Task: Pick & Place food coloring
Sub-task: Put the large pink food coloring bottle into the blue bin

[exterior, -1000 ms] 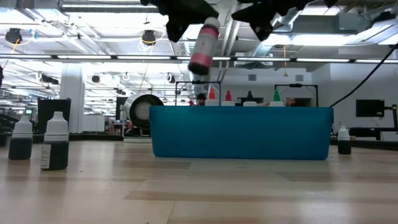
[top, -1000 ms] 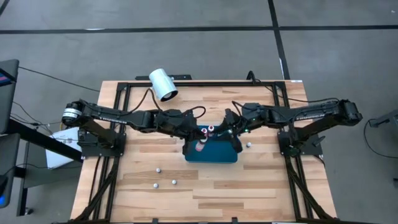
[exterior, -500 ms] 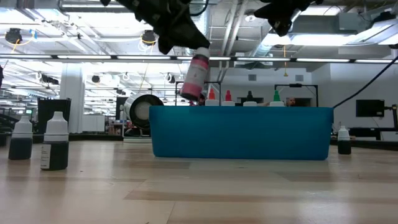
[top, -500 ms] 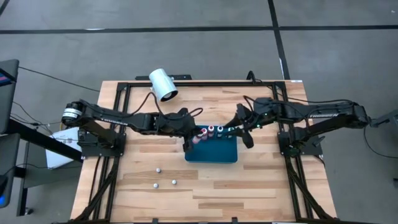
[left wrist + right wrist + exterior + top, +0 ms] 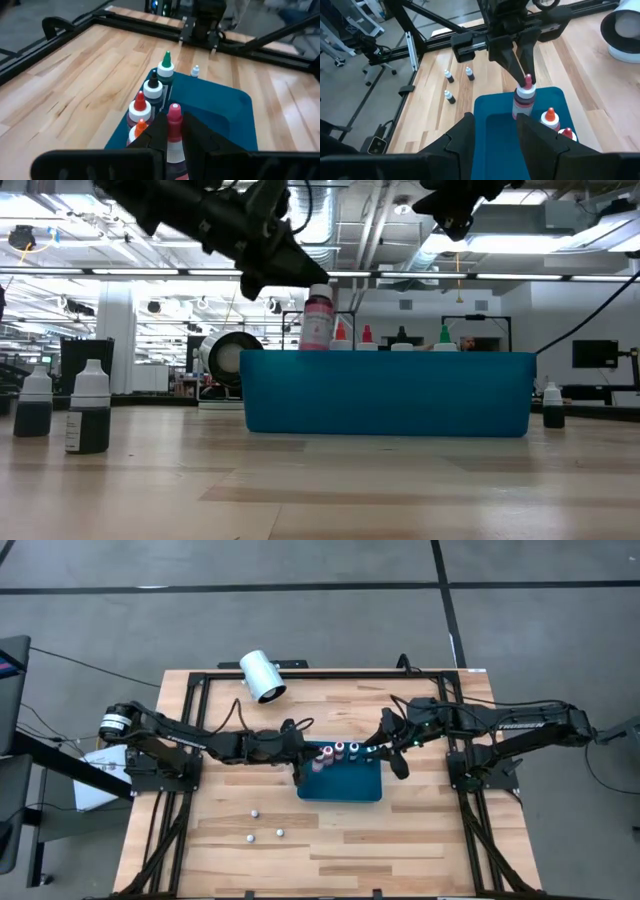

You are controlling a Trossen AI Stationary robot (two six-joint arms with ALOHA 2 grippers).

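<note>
the left claw [image 5: 521,62] is pinching the pink food coloring bottle [image 5: 524,100] by its cap, keeping it upright over the blue tray [image 5: 495,135] directly beneath, while the right claw [image 5: 383,747] is hanging spread beside.

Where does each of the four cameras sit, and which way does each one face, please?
High view: overhead, facing straight down on the table, blue tray and both arms.
Low view: at tabletop height, facing across the tray's side; arms enter from above.
Left wrist view: behind the left gripper, whose fingers are shut on the pink bottle.
Right wrist view: behind the open right gripper, facing the left arm.
Both wrist views share that bottle and tray.
</note>
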